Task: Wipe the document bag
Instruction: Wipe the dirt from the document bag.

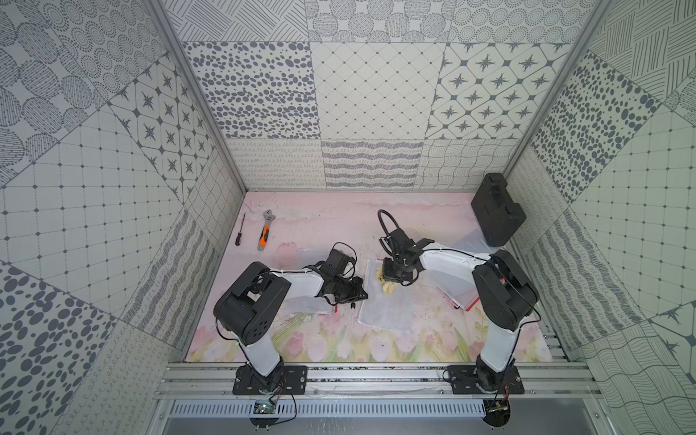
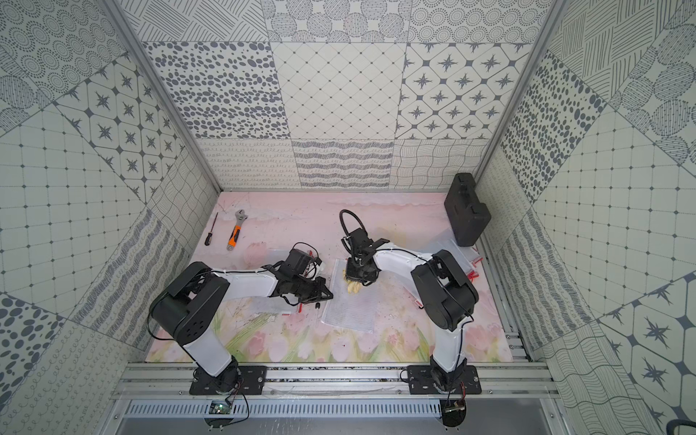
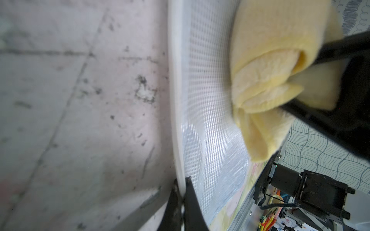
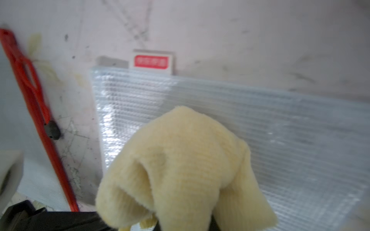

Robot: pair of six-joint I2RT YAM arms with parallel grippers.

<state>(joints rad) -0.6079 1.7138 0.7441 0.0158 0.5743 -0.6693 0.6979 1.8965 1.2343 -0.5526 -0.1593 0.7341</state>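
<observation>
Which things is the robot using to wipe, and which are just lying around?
Using: document bag, yellow cloth, left fingers pinching the bag's edge, right fingers holding the cloth.
Lying around: wrench, screwdriver, black case, red-zipped bag.

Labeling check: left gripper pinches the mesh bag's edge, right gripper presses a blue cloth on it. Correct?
The cloth is pale yellow, not blue; the right wrist view shows it. Otherwise right: left gripper pinches the edge of the document bag, right gripper presses the cloth on it.
</observation>
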